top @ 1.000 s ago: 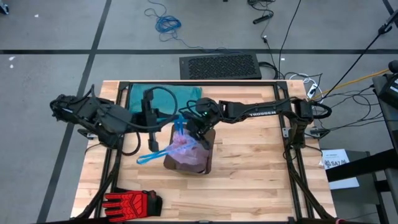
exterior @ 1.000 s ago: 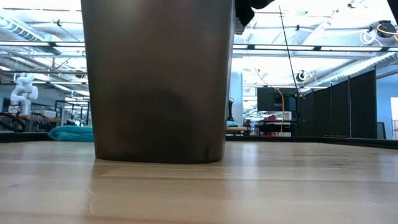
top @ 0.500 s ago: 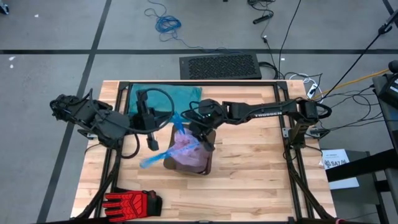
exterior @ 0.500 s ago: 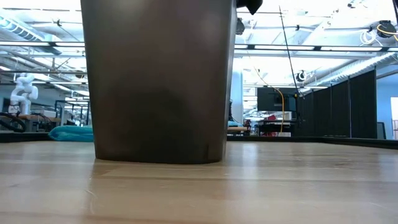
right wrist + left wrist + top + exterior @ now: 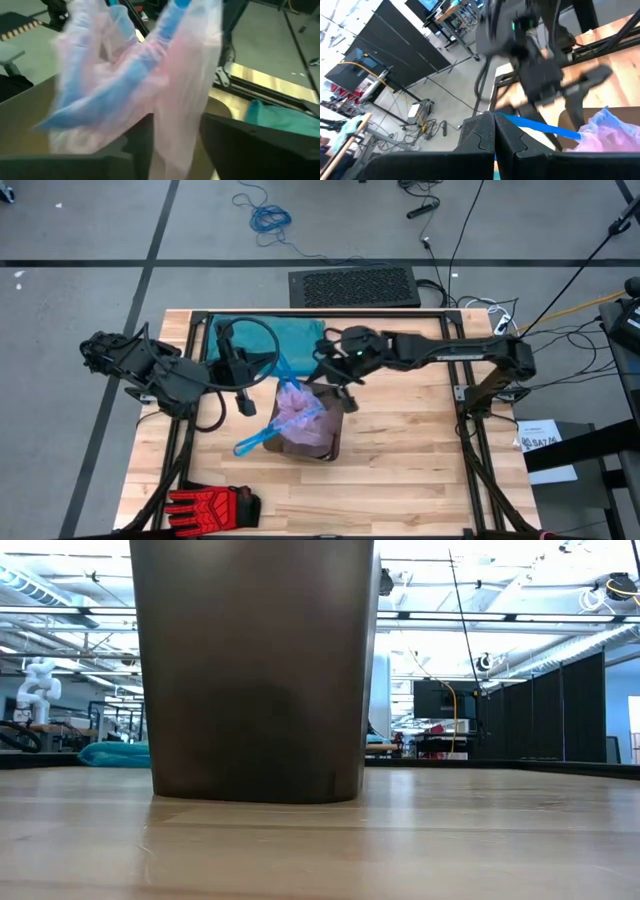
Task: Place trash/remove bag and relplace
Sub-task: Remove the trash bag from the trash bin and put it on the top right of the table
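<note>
The bag (image 5: pixel 296 412) bulges from the bin (image 5: pixel 330 442) mid-surface, its blue tie (image 5: pixel 262 437) stretching diagonally; left tool (image 5: pixel 246 408) pinched shut nearby, right tool (image 5: pixel 340 388) parted beside it.

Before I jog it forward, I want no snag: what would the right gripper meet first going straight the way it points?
Most likely the pink bag: it hangs directly ahead of the right gripper and runs down between its open jaws, with the bin behind it. Depth is unclear.
</note>
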{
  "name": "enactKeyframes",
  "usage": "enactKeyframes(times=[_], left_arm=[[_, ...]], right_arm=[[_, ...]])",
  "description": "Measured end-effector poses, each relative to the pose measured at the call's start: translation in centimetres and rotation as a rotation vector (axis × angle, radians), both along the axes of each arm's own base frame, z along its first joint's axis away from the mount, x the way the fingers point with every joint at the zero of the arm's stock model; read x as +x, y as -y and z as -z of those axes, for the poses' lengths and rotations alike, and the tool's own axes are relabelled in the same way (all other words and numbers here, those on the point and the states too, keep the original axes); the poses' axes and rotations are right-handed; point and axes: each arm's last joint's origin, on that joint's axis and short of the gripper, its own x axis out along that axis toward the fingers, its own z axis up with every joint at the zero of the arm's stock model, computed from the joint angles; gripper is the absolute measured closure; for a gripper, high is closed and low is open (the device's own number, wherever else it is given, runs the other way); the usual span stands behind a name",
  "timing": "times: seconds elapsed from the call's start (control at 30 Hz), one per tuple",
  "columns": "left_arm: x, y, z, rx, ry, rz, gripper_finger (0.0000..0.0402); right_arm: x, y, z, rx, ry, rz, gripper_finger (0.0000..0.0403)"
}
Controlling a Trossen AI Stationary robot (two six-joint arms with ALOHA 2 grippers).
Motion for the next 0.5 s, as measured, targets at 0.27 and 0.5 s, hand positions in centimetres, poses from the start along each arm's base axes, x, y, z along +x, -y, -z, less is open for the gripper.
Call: enactKeyframes(times=[0.27,0.5], left_arm=[[0.0,0.0,0.0,0.006,0.004,-0.015,0.0402],[0.0,-0.1,0.0,0.006,0.006,-0.019,0.0401]], right_arm=[[-3.3,-0.5,-1.4,0.051,-0.136,0.017,0.0158],[-0.4,-1.2,0.2,0.104,-0.083,0.016,0.0129]])
